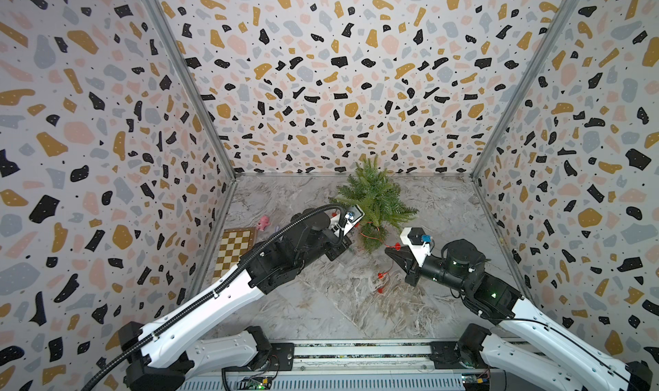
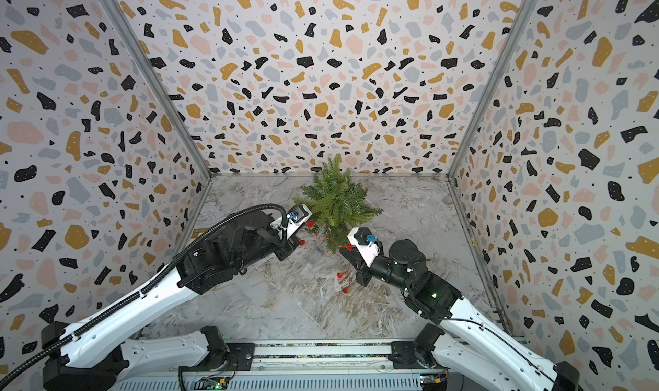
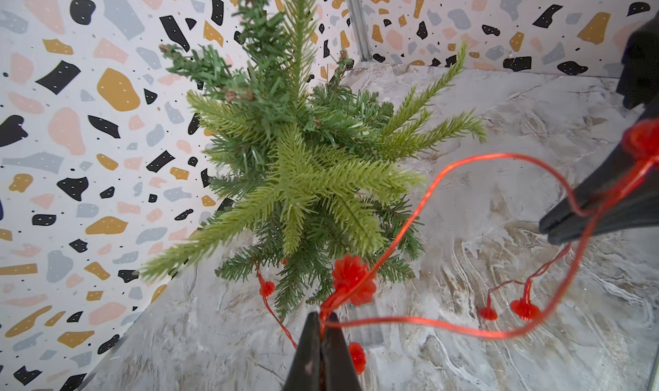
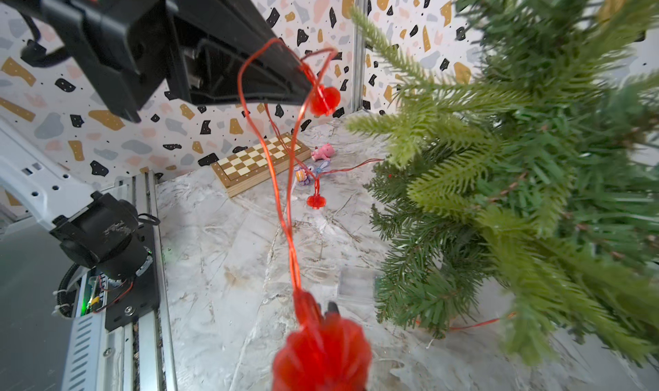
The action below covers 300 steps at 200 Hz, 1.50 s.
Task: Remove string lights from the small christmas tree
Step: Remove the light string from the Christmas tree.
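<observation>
Nearest the top camera, the white-and-black left arm (image 1: 214, 296) and right arm (image 1: 535, 328) reached from the near edge of the grey marble-patterned table (image 1: 321, 311) toward the small artificial green fir tree (image 1: 374, 196), which stood by the far edge, about midway along it. The left end effector (image 3: 322, 319) had its black jaws pressed together on the thin red-orange wire of the string lights (image 3: 351, 280), just beside the tree's lower branches, with a red bulb-like bead right at its tips. The right end effector (image 1: 390, 252) was likewise closed, pinching another stretch of the same wire on the tree's other side. Between the two the wire sagged in a loose loop, and a few more beads showed low over the table in front of the tree. One strand ran in among the lowest branches. The lights' small clear rectangular box (image 4: 356, 286) lay on the table at the tree's foot. A wooden chessboard (image 1: 235, 250) and a small pink toy (image 1: 264, 223) sat by the left edge.
</observation>
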Tool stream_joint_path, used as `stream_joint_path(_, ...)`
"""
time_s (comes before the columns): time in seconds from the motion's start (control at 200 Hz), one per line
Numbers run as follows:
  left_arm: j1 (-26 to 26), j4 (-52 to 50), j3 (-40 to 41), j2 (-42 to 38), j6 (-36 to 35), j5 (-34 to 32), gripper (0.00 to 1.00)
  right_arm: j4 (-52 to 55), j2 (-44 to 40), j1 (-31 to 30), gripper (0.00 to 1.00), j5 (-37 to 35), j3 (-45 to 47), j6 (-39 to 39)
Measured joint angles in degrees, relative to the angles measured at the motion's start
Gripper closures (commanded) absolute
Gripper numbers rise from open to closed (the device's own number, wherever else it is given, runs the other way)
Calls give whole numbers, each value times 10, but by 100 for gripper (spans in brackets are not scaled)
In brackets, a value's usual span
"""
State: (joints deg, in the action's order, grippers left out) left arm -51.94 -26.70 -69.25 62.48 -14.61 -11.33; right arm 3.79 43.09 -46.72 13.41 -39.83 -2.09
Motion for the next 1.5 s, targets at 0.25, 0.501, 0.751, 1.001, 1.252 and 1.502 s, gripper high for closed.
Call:
stream_joint_path(0.25, 0, -1, 0, -2, -8, -8, 100, 0, 14, -20, 90, -21, 12, 8)
stream_joint_path(0.501, 0, -3, 4, -5, -12, -17, 100, -8, 15, -21, 59, -36, 27, 13)
stream_joint_path(0.751, 1, -3, 26, -16, -22, -26, 100, -12, 15, -21, 38, -67, 37, 14)
stream_joint_path(1.001, 2, -3, 30, -17, -25, -28, 100, -12, 4, -21, 24, -97, 37, 1)
stream_joint_path(1.252, 16, -3, 30, -17, -22, -25, 100, -11, -17, -21, 10, -109, 39, -15)
stream_joint_path(1.502, 75, -3, 39, -24, 8, 22, 100, -11, -54, -21, 10, -125, 39, -17)
